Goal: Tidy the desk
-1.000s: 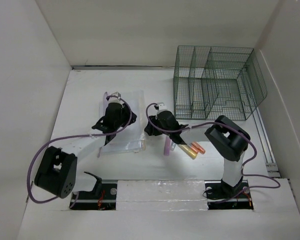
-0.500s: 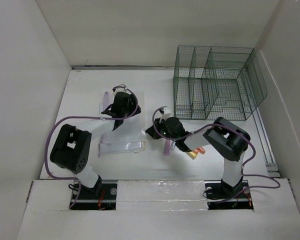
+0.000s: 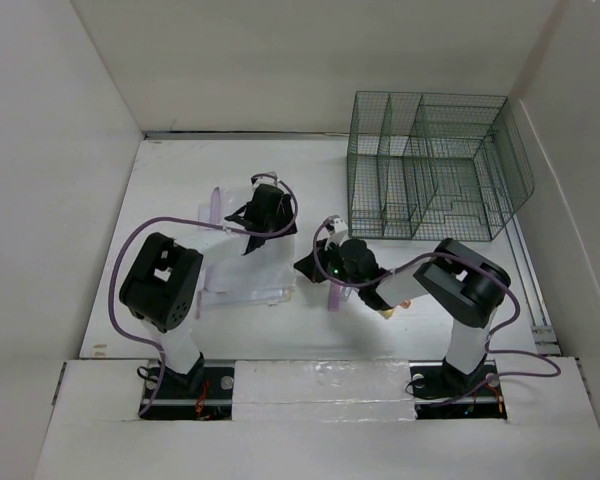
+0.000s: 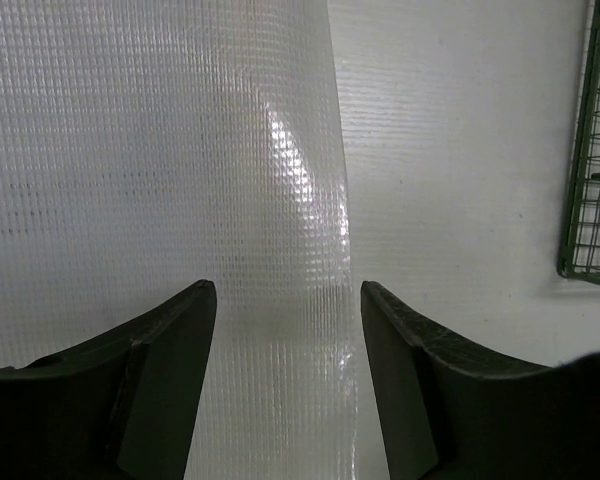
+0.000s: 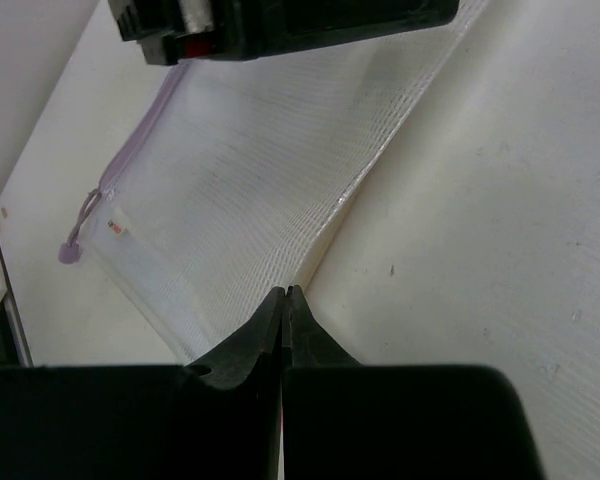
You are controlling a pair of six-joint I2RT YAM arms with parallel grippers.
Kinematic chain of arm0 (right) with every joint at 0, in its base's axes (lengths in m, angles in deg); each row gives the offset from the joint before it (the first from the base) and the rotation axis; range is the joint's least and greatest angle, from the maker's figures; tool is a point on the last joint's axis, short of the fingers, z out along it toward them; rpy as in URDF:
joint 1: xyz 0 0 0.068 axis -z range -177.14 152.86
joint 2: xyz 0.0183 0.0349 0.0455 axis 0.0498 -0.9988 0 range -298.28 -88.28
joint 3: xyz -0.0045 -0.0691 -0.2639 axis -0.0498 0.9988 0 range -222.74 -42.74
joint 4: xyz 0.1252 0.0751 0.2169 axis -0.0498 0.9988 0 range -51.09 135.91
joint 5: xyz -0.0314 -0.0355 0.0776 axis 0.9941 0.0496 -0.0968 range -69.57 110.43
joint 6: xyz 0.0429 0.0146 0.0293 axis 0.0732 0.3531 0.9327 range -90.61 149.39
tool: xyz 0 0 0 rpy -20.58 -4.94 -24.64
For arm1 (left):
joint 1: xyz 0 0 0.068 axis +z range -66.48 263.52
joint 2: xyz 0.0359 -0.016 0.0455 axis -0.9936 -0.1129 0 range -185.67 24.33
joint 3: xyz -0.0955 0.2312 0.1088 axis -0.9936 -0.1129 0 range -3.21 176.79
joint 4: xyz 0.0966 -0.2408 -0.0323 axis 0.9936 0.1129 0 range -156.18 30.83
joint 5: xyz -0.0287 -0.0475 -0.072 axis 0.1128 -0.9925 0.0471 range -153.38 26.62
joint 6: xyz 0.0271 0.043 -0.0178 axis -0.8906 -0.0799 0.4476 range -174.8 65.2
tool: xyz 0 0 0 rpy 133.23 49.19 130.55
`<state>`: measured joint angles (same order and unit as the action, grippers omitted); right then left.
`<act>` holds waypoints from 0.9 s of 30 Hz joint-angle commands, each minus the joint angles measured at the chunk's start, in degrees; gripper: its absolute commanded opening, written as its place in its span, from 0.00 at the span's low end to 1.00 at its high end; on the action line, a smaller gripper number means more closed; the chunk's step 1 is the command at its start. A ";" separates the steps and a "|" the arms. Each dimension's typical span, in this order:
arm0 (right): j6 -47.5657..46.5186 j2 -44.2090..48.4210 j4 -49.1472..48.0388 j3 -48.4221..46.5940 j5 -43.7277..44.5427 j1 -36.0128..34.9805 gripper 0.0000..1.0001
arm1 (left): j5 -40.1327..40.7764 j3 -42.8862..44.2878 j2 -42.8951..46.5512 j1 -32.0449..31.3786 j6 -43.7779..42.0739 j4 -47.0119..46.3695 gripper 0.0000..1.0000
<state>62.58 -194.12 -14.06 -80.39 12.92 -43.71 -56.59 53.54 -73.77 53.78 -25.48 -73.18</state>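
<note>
1. White desk [image 3: 310,170] across the middle of the top view, walled on the left, far and right sides, with both arm bases at its near edge.
2. Long axis seemingly left to right, parallel to the row of bases; not possible to say for sure.
3. At the desk's far right, a dark green wire-mesh organizer rack [image 3: 430,165], standing upright.
4. Left of centre, a clear mesh zip pouch [image 3: 242,275] with a purple zipper, lying flat.
5. Left gripper [image 4: 285,290] low over the pouch, fingers apart, nothing between them.
6. Right gripper [image 5: 283,295] with fingers pressed together, tips at the pouch's edge; impossible to tell whether any film is pinched.
7. Under the right arm, pen-like ends [image 3: 388,312], one orange and one yellow, mostly hidden.
</note>
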 commanded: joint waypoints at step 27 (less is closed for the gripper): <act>-1.99 6.70 1.10 4.96 5.84 -2.04 0.21 | 4.20 2.58 -0.36 -4.98 -1.73 -0.64 0.00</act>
<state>61.10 -189.77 -13.25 -74.82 16.46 -45.24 -50.40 57.72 -80.97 48.73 -28.84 -71.58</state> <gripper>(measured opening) 0.185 0.003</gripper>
